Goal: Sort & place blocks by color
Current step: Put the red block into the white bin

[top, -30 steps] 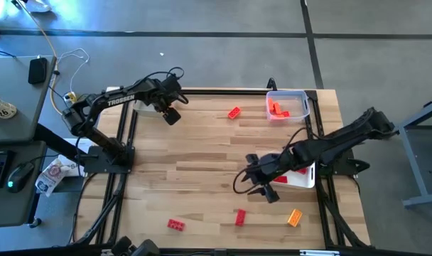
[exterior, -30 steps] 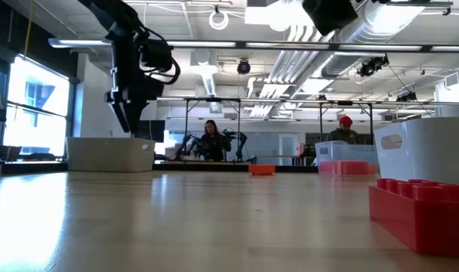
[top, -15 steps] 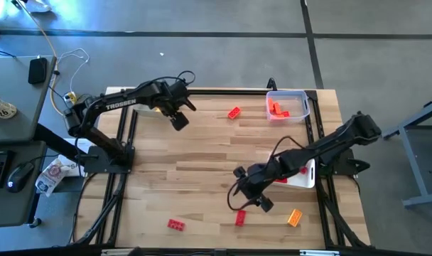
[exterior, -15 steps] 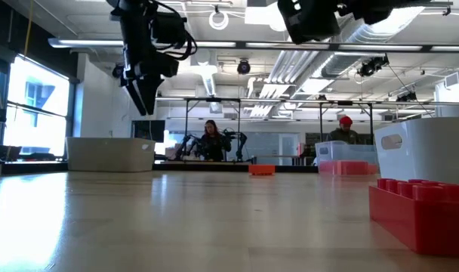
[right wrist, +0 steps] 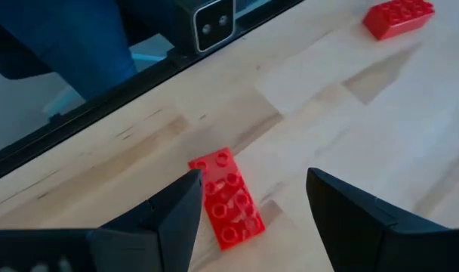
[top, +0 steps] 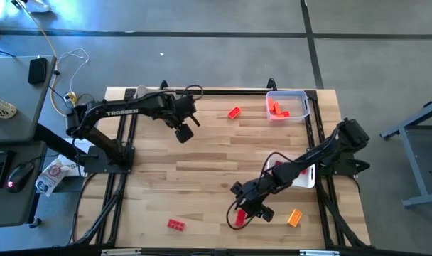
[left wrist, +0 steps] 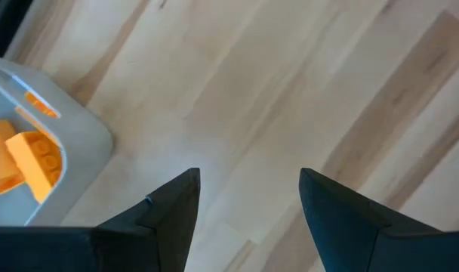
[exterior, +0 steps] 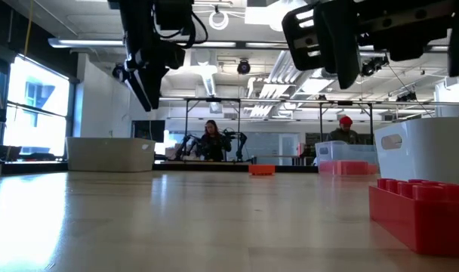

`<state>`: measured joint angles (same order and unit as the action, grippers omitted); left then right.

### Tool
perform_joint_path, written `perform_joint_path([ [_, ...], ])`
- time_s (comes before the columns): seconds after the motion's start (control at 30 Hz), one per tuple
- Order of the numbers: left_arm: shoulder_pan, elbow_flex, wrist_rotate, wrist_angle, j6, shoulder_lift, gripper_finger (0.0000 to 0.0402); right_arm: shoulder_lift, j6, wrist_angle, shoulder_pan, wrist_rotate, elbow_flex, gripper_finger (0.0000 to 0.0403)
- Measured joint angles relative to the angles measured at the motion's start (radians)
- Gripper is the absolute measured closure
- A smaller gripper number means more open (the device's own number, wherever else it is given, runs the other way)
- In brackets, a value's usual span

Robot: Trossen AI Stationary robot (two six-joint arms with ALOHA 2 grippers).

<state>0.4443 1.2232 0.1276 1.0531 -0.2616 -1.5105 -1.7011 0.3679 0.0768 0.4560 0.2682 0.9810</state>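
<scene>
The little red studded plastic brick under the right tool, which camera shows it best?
The right wrist view: the red studded plastic brick is nearly all in view, beside the open tool's left finger. The high view shows only a red sliver; the others miss it.

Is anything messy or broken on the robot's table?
Nothing looks broken. Four blocks still lie loose on the wood instead of in trays: a red one near the clear tray, two red ones and a yellow-orange one along the near edge.
</scene>
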Motion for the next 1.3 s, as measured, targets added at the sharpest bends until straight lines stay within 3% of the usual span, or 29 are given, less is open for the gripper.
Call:
perform_joint_path([
  [0.4, -0.073, 0.0, 0.001, -0.005, -0.027, 0.0, 0.019, -0.105, 0.009, -0.049, 0.018, 0.002, 0.0, 0.0178],
  [0.93, -0.085, -0.001, 0.003, -0.005, -0.05, 0.0, 0.019, -0.199, -0.048, -0.058, 0.018, -0.014, 0.0, 0.0182],
  [1.03, -0.085, -0.001, 0.004, -0.005, -0.05, 0.0, 0.019, -0.199, -0.102, -0.059, 0.018, -0.013, 0.0, 0.0206],
  [1.2, -0.085, -0.001, 0.01, -0.006, -0.05, 0.0, 0.019, -0.198, -0.196, -0.062, 0.018, 0.001, 0.0, 0.0287],
  [1.3, -0.085, -0.001, 0.012, -0.007, -0.05, 0.0, 0.019, -0.197, -0.263, -0.064, 0.018, 0.001, 0.0, 0.0291],
])
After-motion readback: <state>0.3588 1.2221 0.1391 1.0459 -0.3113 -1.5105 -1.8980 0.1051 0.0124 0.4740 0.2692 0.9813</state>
